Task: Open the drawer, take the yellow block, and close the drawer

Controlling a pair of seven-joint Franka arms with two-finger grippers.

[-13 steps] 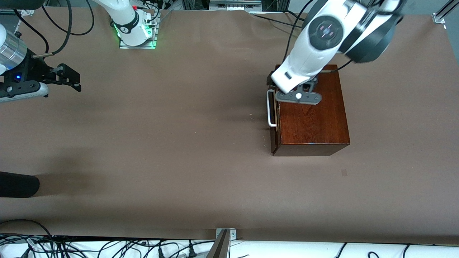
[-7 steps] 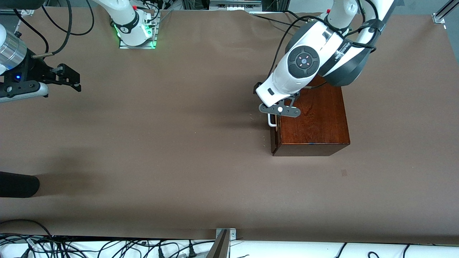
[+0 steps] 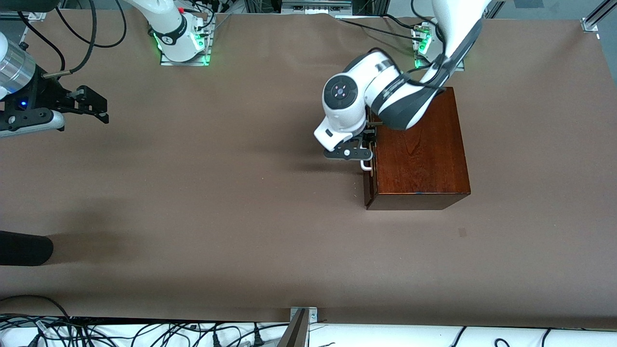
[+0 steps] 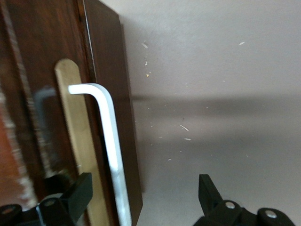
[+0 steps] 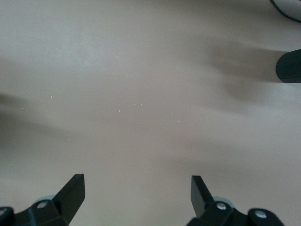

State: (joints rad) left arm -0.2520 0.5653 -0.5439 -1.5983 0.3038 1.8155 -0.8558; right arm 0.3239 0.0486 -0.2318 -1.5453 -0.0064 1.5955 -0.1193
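The glossy mahogany box [image 3: 419, 154] stands toward the left arm's end of the table. Its drawer [image 3: 368, 189] is shut, with the dark front facing the right arm's end. The white bar handle [image 3: 366, 166] is mostly covered by my left gripper [image 3: 365, 147]. In the left wrist view my left gripper [image 4: 141, 195] is open and the handle [image 4: 110, 146] lies between its fingers [image 4: 77, 195], untouched. My right gripper [image 3: 91, 108] waits open and empty over the table at the right arm's end, also shown in its wrist view [image 5: 136, 190]. The yellow block is hidden.
A black cylindrical object [image 3: 24, 248] lies at the table's edge at the right arm's end, nearer the front camera; it also shows in the right wrist view [image 5: 289, 66]. Cables run along the table's edges. A metal bracket [image 3: 302, 315] sits at the near edge.
My left arm has come off the top of the box and dropped in front of the drawer. Its open gripper now straddles the handle. The right arm has not moved.
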